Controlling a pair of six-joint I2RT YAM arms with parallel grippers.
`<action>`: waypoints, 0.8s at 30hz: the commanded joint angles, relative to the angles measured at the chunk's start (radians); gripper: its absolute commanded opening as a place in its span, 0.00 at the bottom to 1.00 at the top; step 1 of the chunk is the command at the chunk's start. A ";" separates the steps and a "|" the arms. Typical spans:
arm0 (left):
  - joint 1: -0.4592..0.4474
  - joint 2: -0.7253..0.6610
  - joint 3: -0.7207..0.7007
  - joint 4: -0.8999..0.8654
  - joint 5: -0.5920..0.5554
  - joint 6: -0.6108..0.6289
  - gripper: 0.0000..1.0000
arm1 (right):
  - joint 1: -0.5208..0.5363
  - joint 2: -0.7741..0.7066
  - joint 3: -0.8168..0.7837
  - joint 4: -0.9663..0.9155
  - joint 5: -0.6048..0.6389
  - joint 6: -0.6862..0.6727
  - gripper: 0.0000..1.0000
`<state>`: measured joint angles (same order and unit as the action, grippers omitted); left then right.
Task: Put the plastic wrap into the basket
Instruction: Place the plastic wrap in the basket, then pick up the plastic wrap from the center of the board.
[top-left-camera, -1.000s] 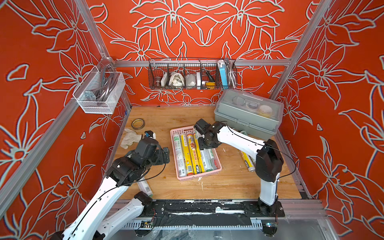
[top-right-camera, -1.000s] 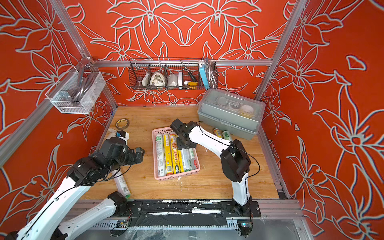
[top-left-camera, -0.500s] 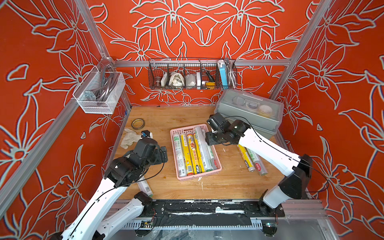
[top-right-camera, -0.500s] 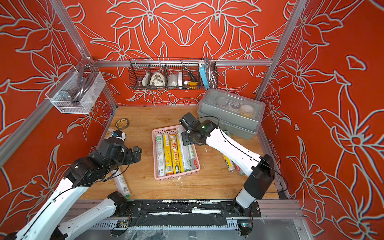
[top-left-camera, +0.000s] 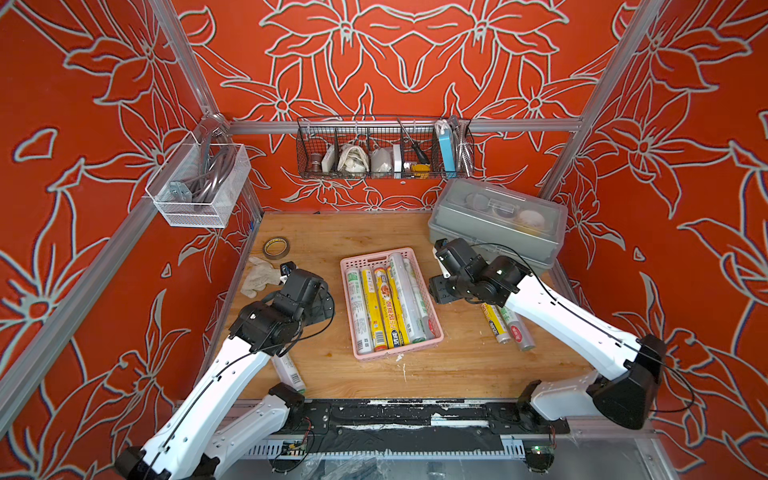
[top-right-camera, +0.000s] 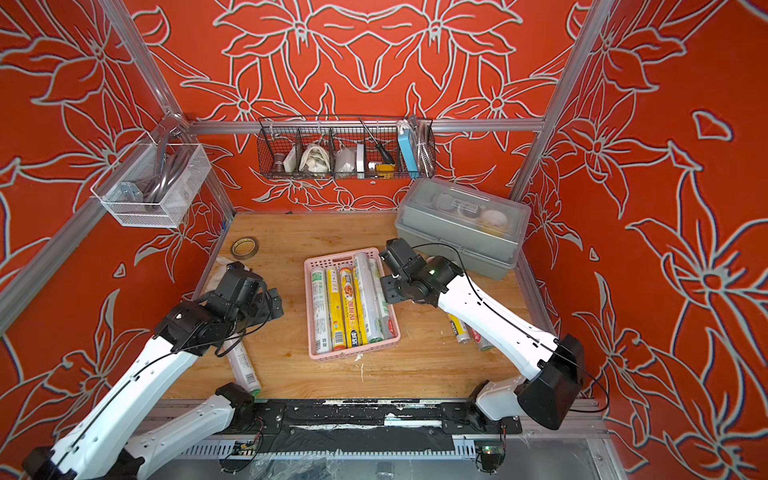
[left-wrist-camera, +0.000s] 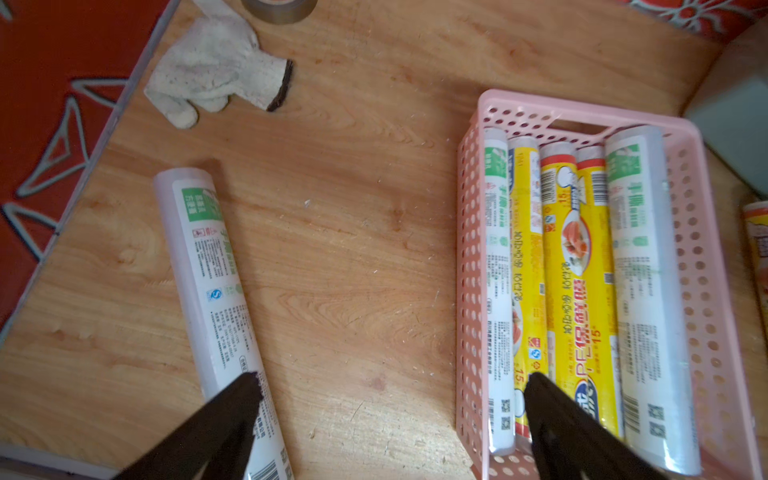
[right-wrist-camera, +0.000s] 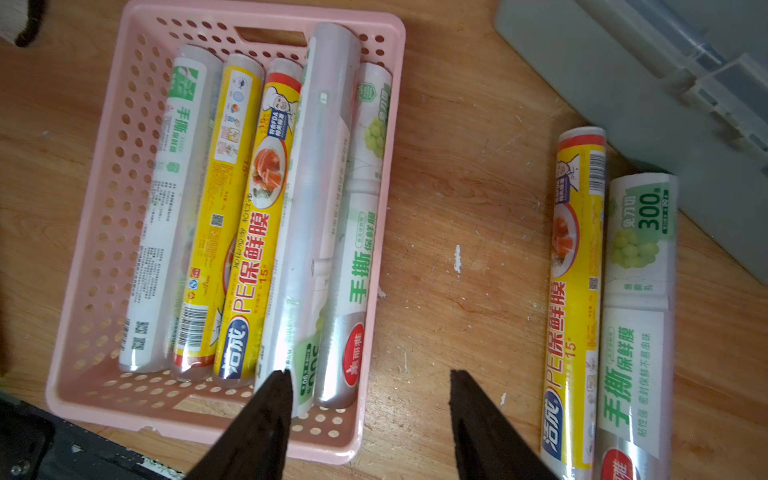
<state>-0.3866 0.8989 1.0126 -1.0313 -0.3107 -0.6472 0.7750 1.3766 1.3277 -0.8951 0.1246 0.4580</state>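
Note:
The pink basket (top-left-camera: 398, 350) (top-right-camera: 353, 354) (left-wrist-camera: 469, 291) (right-wrist-camera: 108, 166) sits mid-table and holds several rolls of plastic wrap (top-left-camera: 390, 307) (top-right-camera: 349, 307) (left-wrist-camera: 577, 270) (right-wrist-camera: 257, 208); a pale one lies on top. My right gripper (top-left-camera: 439, 291) (top-right-camera: 388, 289) (right-wrist-camera: 370, 374) is open and empty, above bare table just right of the basket. Beyond it on the table lie a yellow roll (top-left-camera: 492, 324) (right-wrist-camera: 575, 270) and a white-green roll (top-left-camera: 517, 332) (right-wrist-camera: 640, 270). My left gripper (top-left-camera: 321, 303) (top-right-camera: 272, 307) (left-wrist-camera: 392, 380) hangs wide open left of the basket, above another white-green roll (top-left-camera: 289, 370) (left-wrist-camera: 203, 270).
A grey lidded box (top-left-camera: 498, 220) stands at the back right, close to my right wrist. A brown tape ring (top-left-camera: 275, 247) and a white glove (top-left-camera: 259, 278) lie at the back left. A black wire basket (top-left-camera: 384, 149) and a white mesh basket (top-left-camera: 199, 187) hang on the walls.
My right gripper has drawn away from above the basket toward the right, and its elbow has swung out right, uncovering the two rolls there. The left arm has barely moved.

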 joint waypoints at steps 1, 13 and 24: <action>0.078 0.033 -0.065 0.066 0.137 -0.022 0.98 | -0.027 -0.027 -0.036 0.036 -0.042 -0.051 0.61; 0.382 0.161 -0.249 0.152 0.246 -0.131 0.98 | -0.100 -0.038 -0.095 0.044 -0.142 -0.115 0.61; 0.488 0.057 -0.431 0.232 -0.067 -0.238 0.98 | -0.105 -0.008 -0.085 0.034 -0.171 -0.111 0.61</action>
<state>0.0914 0.9932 0.6125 -0.8162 -0.2478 -0.8425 0.6743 1.3556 1.2419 -0.8551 -0.0246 0.3534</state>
